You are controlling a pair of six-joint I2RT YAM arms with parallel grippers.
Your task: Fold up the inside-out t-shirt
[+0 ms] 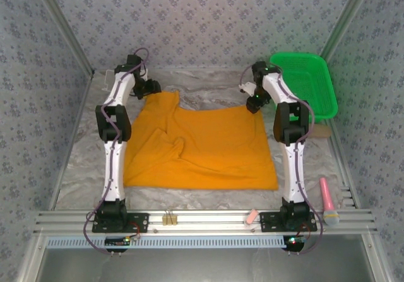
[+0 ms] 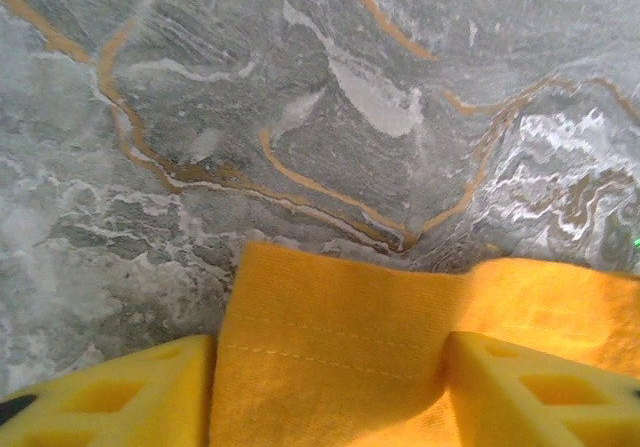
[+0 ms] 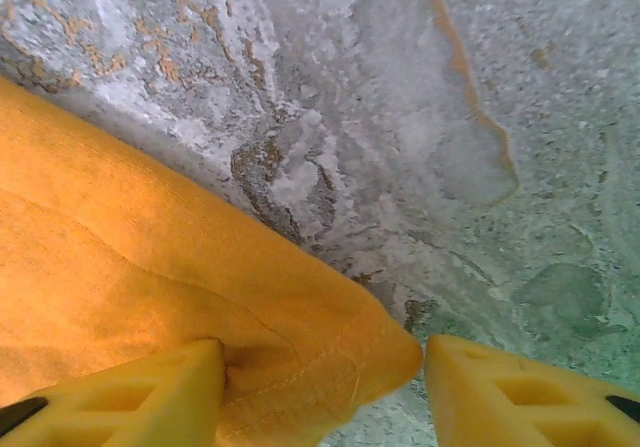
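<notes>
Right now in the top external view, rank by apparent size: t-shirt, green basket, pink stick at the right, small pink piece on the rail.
1. t-shirt, clearly largest.
2. green basket, though it sits farther from the camera.
3. pink stick.
4. small pink piece, smallest.

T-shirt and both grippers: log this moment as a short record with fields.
t-shirt: orange, spread mostly flat on the marbled table cover, with a wrinkle ridge left of centre
left gripper: at the shirt's far left corner, open, with the stitched hem lying flat between its fingers
right gripper: at the shirt's far right corner, open, with the corner tip between its fingers and a gap before one finger
green basket: at the far right of the table, beyond the right arm
</notes>
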